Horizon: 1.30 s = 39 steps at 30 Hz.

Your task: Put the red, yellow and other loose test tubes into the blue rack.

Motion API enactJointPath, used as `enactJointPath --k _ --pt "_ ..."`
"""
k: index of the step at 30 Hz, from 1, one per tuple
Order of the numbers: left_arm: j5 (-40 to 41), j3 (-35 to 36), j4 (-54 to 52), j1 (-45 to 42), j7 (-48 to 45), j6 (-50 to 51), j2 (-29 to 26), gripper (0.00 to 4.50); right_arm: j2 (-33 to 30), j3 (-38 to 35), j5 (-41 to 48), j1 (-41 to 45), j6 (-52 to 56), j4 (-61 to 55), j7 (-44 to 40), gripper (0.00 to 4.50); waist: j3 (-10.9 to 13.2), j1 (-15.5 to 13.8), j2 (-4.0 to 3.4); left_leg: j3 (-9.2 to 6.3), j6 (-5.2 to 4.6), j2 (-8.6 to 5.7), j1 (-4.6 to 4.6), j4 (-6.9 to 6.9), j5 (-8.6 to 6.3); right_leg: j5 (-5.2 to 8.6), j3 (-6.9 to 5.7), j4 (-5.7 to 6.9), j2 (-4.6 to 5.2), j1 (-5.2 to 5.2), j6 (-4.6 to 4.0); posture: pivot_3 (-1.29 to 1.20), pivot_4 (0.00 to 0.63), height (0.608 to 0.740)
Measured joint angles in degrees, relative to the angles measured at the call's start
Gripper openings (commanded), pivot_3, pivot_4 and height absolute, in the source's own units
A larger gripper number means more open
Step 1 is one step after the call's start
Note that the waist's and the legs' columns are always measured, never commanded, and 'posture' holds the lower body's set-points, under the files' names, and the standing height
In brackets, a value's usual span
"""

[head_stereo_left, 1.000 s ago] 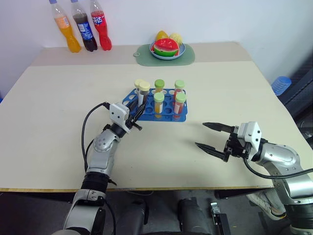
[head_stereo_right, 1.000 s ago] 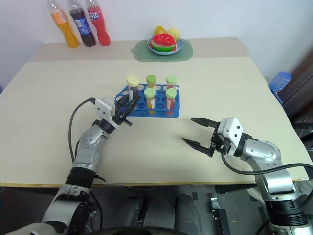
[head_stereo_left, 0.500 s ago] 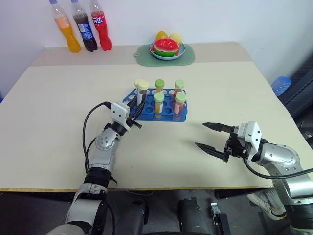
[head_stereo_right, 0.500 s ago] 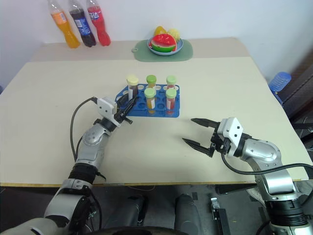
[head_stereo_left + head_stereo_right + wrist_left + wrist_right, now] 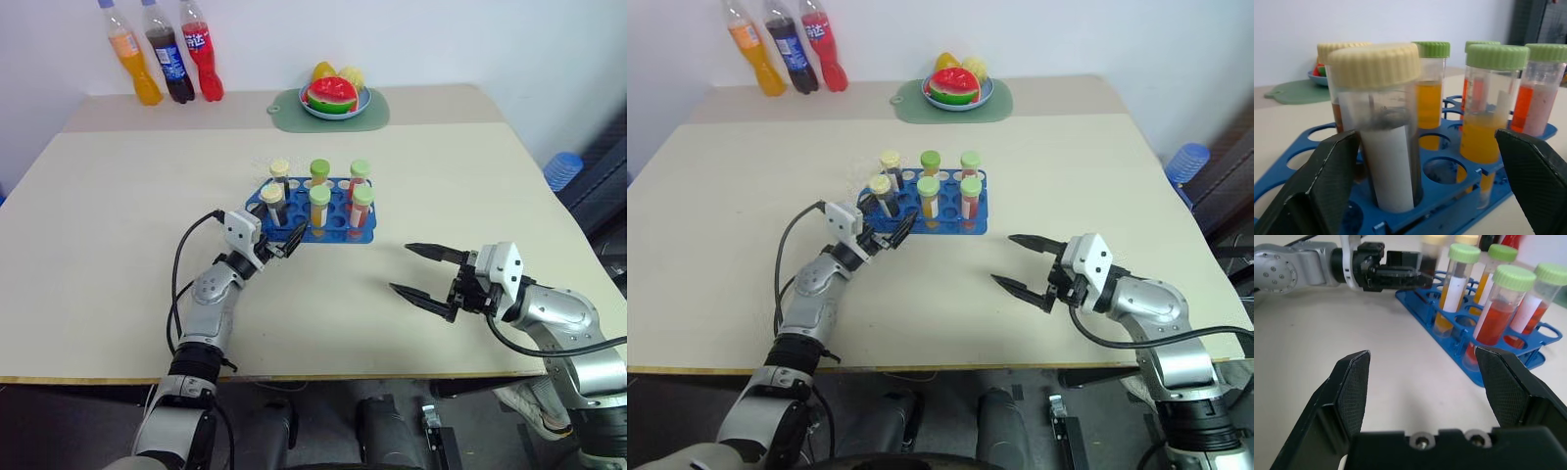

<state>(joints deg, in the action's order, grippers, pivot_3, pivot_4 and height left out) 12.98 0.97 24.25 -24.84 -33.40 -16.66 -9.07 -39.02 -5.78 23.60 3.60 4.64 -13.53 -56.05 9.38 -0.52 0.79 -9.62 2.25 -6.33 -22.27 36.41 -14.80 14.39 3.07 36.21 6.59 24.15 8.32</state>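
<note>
Release step: my left gripper point(image 5: 285, 236) is spread wide around the cream-capped tube point(image 5: 1382, 122), now seated in the blue rack point(image 5: 345, 233). Right gripper point(image 5: 423, 273) spread, empty. Next I back the left out without bumping tubes.

Table point(image 5: 118, 225): wide, pale beige top.
Bottles: orange soda bottle point(image 5: 130, 54), dark cola bottle point(image 5: 167, 51) and red soda bottle point(image 5: 203, 51) side by side at the far left edge.
Green mat point(image 5: 286, 116): far centre, under the blue bowl point(image 5: 364, 101).
Bowl contents: watermelon slice point(image 5: 332, 93), yellow fruit point(image 5: 324, 70).
Blue bottle: beyond the table's right edge.
</note>
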Motion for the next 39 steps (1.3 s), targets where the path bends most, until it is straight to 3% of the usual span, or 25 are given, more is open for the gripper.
enactJointPath --k 13,19,23,29,39 --pt "0.20 -0.08 -18.46 8.18 1.79 14.99 -5.38 4.21 2.08 2.20 -0.61 1.97 -0.07 1.49 -0.12 3.79 0.00 -0.12 -0.01 0.00 -0.02 0.01 0.00 0.00 -0.02 0.00 0.00 0.00 0.00 0.00 0.00 0.00 0.150 0.740" --pt "2.24 -0.07 -26.08 10.71 1.51 31.29 -10.56 4.21 2.41 2.80 -0.86 2.99 -0.04 1.95 -0.51 3.79 0.00 -0.04 -0.02 0.00 -0.09 0.02 0.00 -0.03 -0.05 0.00 0.01 0.02 -0.02 0.03 0.00 0.00 0.150 0.740" --pt "7.62 -0.11 -30.82 11.16 -4.21 40.58 -15.34 4.21 2.21 3.00 -1.05 3.55 0.01 2.59 -0.84 3.79 -0.01 -0.09 -0.03 0.00 -0.10 0.02 0.00 -0.02 -0.06 0.00 0.01 0.01 -0.01 0.02 -0.01 0.00 0.150 0.740" --pt "10.02 0.91 -34.32 12.68 -7.58 41.90 -18.22 4.21 -0.92 1.54 -1.07 3.30 0.05 4.05 -2.16 3.79 0.00 -0.11 -0.02 -0.01 -0.09 0.03 0.00 -0.05 -0.06 0.00 0.01 -0.01 0.00 0.03 -0.01 0.00 0.150 0.740" --pt "16.48 5.92 -40.21 18.41 -15.76 44.92 -27.56 4.21 -2.60 -3.36 -0.78 -0.52 0.20 3.95 -1.67 3.79 0.00 -0.17 -0.04 0.02 -0.12 0.06 0.00 -0.12 -0.07 0.01 0.03 -0.03 -0.02 0.05 -0.02 0.00 0.150 0.740"
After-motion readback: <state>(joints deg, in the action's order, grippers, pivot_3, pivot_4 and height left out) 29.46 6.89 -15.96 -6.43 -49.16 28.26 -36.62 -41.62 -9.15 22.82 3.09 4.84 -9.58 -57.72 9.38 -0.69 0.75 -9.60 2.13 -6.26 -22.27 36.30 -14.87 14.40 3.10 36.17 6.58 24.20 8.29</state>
